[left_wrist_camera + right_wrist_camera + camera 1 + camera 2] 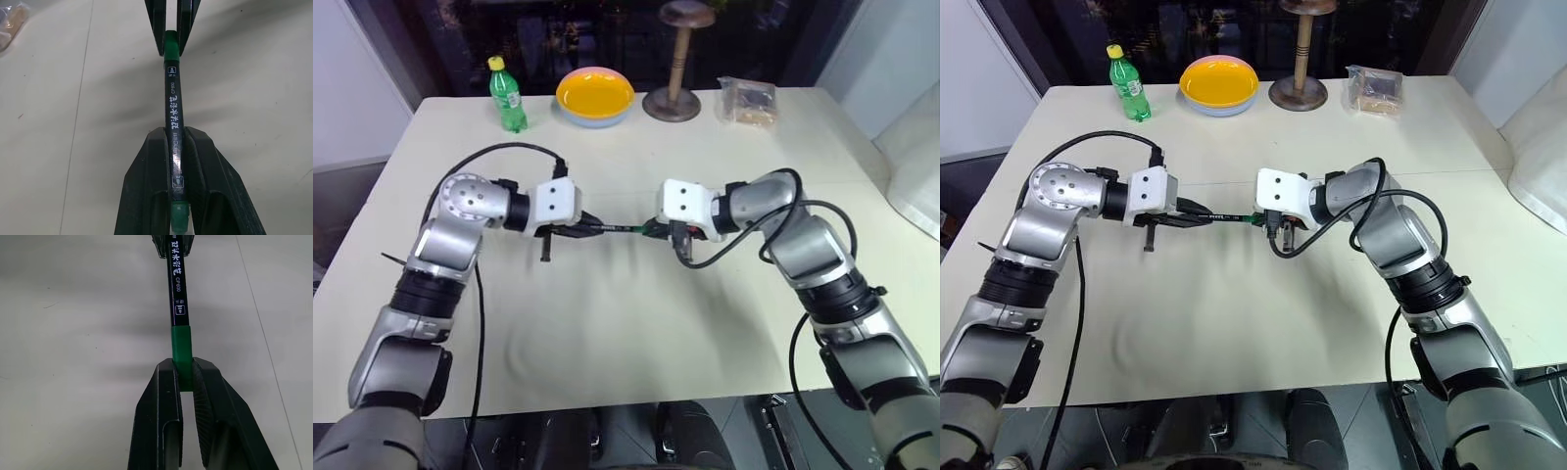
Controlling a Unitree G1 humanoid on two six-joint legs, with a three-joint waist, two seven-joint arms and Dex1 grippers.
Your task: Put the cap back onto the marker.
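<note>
The two arms meet over the middle of the table (607,333), and the marker (173,105) stretches like a little bridge between them, up in the air. The left gripper (176,147) is closed tight on the black body of the marker, near its back end. The right gripper (186,377) is just starting to let go of the cap (181,345), which is small and bright green.

In the right wrist view the cap sits right up against the black part of the marker, in a straight line with it, with no gap to see between them. So the step now looks like the very end of pushing the cap on. It seems to be on, or almost on. I cannot tell if it has clicked all the way.

Next, I think the right gripper will open wider, until it is clear of the cap. Then it can pull back straight so it does not tug the cap off again.

Far back on the table stand a green bottle (508,95), a yellow bowl (595,95) and a wooden stand (673,59), well away from the work
</note>
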